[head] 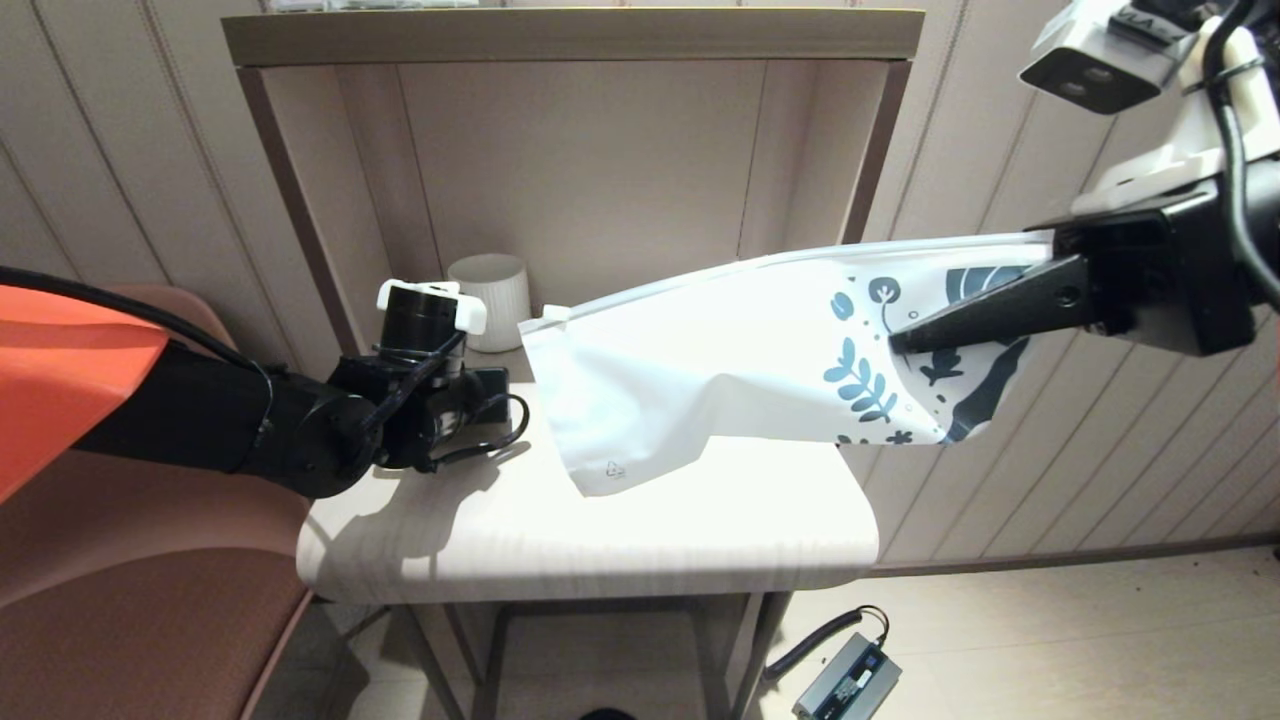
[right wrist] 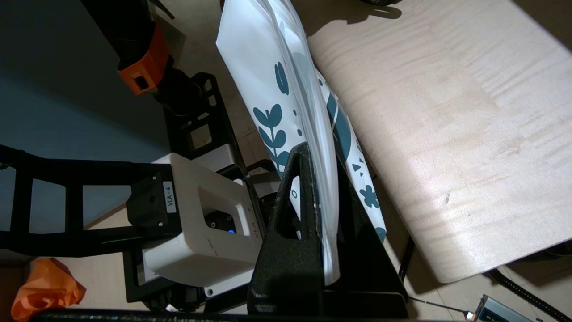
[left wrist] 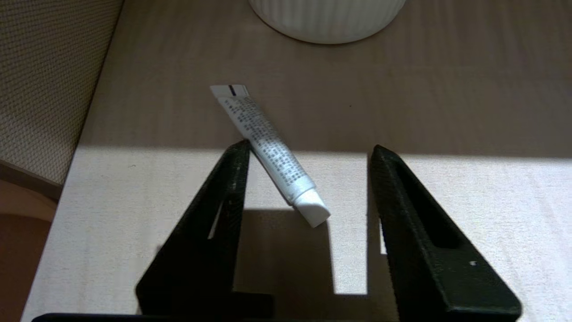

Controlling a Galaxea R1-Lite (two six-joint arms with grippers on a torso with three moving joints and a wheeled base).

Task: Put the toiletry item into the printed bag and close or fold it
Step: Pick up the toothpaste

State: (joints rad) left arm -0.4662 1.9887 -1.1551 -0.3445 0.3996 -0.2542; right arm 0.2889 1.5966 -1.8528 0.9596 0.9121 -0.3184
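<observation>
The toiletry item (left wrist: 268, 152), a small white tube with grey print, lies on the table (left wrist: 447, 112) in the left wrist view, cap end toward the camera. My left gripper (left wrist: 310, 146) is open low over it, one fingertip (left wrist: 243, 147) right beside the tube's side. In the head view the tube is hidden behind my left gripper (head: 495, 388), which sits in front of the mug. My right gripper (head: 900, 342) is shut on the leaf-printed end of the printed bag (head: 720, 370), holding it up over the table's right side. The plain end hangs toward the tabletop (head: 620, 530). The bag (right wrist: 286, 89) runs between my right gripper's (right wrist: 319, 154) fingers.
A white ribbed mug (head: 490, 295) stands at the back left, just beyond the tube, and it (left wrist: 328, 18) also shows in the left wrist view. Alcove walls close in the table's back and sides. A brown seat (head: 150, 560) is at left; a power brick (head: 848, 680) lies on the floor.
</observation>
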